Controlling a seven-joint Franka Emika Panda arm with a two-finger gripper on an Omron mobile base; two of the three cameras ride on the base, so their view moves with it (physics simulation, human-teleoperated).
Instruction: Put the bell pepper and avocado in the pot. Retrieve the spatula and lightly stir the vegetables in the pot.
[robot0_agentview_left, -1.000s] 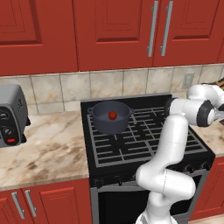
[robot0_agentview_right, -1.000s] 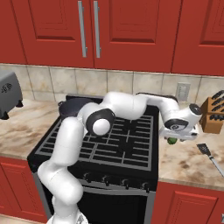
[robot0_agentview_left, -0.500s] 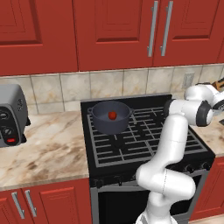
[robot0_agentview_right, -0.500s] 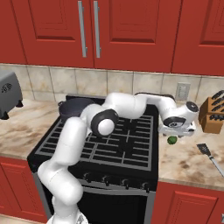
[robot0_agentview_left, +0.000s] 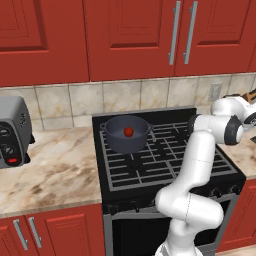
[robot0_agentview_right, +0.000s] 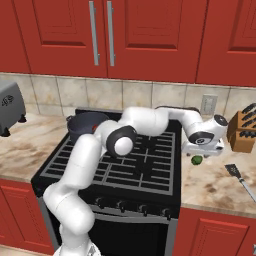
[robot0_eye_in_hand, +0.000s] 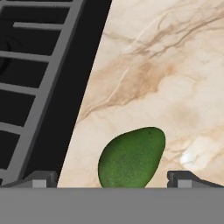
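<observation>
The avocado (robot0_eye_in_hand: 132, 157) lies on the marble counter (robot0_eye_in_hand: 175, 65) at the bottom centre of my hand view, just beside the stove's edge, and my two fingertips (robot0_eye_in_hand: 38, 178) stand wide apart on either side of it, holding nothing. In the right base view it shows as a small green lump (robot0_agentview_right: 197, 160) right of centre, directly under my gripper (robot0_agentview_right: 202, 150). The bell pepper (robot0_agentview_left: 128, 131) sits inside the pot (robot0_agentview_left: 126, 135) on the rear left burner of the stove (robot0_agentview_left: 160, 165), in the middle of the left base view. The spatula (robot0_agentview_right: 239, 179) rests on the counter at the right edge of the right base view, below a knife block (robot0_agentview_right: 243, 132). A toaster (robot0_agentview_left: 14, 131) stands at the far left of the left base view.
</observation>
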